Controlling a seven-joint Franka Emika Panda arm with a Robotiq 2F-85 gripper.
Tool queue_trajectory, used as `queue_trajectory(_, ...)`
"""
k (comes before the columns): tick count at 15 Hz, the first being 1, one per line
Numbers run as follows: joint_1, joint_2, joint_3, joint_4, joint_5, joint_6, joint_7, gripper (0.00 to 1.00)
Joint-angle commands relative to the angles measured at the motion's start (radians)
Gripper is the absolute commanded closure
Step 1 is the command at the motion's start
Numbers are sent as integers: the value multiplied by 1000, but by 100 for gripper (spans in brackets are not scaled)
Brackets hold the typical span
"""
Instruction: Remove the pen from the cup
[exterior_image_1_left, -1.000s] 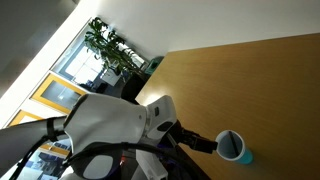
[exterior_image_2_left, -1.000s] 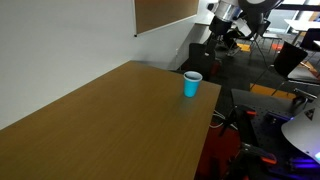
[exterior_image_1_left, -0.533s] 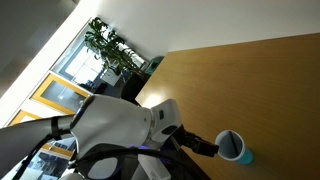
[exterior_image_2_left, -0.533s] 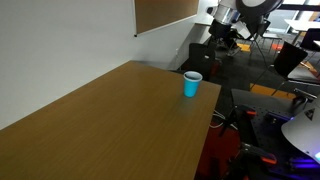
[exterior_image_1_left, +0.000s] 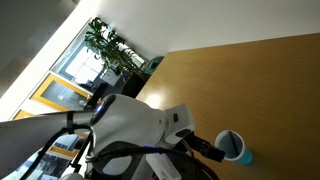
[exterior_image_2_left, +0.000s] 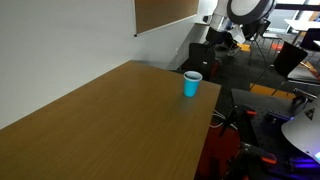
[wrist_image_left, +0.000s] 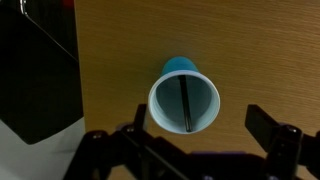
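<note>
- Turquoise plastic is showing on the small round cup with the whitish rim (wrist_image_left: 185, 98), which is standing upright on the light brown wooden table (wrist_image_left: 265, 50), at the middle of the wrist view.
- Inside the cup, the short, thin, dark stick-shaped pen (wrist_image_left: 186, 104) is lying against the pale inner wall, running from 12 o'clock to 6 o'clock across the opening.
- The black Robotiq gripper (wrist_image_left: 203, 142) is hanging above the cup and coming in from the 6 o'clock edge of the wrist view. Its jaws are spread wide, with one finger at 7 o'clock of the cup and one at 4 o'clock, and neither is touching the cup or the pen.
- In both exterior views the cup (exterior_image_2_left: 191, 84) (exterior_image_1_left: 233, 147) is standing close to the table's edge. The pen is too small to make out in one of them.
- The white robot arm (exterior_image_1_left: 130, 125) is filling the foreground in an exterior view, at 7 o'clock, with its dark end reaching towards the cup at 4 o'clock.
- A green leafy plant (exterior_image_1_left: 110, 45) is standing by the windows at 11 o'clock.
</note>
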Motion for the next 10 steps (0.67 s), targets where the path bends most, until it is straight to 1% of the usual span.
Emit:
queue_trajectory(1, -10, 87, 37, 51, 40, 42, -44, 0)
queue_trajectory(3, -15, 122, 56, 62, 45, 85, -54, 0)
queue_trajectory(4, 14, 138, 33, 67, 51, 104, -61, 0)
queue_trajectory(5, 15, 158, 39, 72, 68, 127, -77, 0)
queue_trajectory(10, 1, 219, 60, 94, 190, 139, -189, 0)
